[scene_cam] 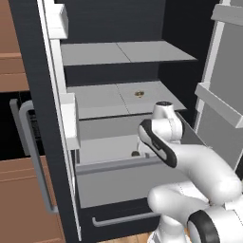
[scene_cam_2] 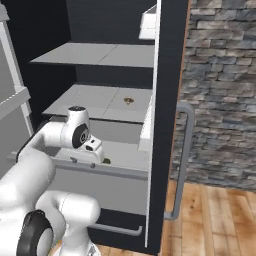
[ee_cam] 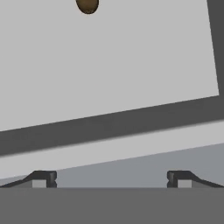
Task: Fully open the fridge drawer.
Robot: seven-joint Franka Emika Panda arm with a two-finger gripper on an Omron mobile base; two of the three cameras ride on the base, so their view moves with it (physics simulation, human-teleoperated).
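Your gripper (ee_cam: 112, 179) is spread wide, holding nothing: the two dark fingertips (ee_cam: 43, 178) sit far apart at 6 o'clock of the hand view, looking down over the darker top lip (ee_cam: 109, 127) of the fridge drawer (scene_cam: 123, 182). In the right base view the gripper (scene_cam_2: 95, 150) hangs just above that lip, near the drawer's middle. I can't tell if a finger touches the lip or just hovers beside it.

Step in hand, as I judge it: you are at the pull. The drawer looks partly out, its front standing forward of the shelf above, but full travel doesn't look reached. Next move calls for hooking the fingers behind the top lip and drawing straight back toward the base, keeping the hand level so the lip doesn't slip off. No bar handle here, so the lip is your only purchase.

The drawer itself: wide, light-grey box, plain flat grey front, darker band along the top edge. It sits in the lower fridge, below the flat grey shelves (scene_cam: 128, 99) and above a dark drawer with a grey bar handle (scene_cam: 121, 219) at 6 o'clock of the left base view. Don't grab that one. A small brown item (ee_cam: 87, 5) lies on the drawer floor at 12 o'clock of the hand view. Another small brown item (scene_cam: 139, 94) sits on the shelf above. The open fridge door (scene_cam_2: 167, 120) stands at 3 o'clock in the right base view.
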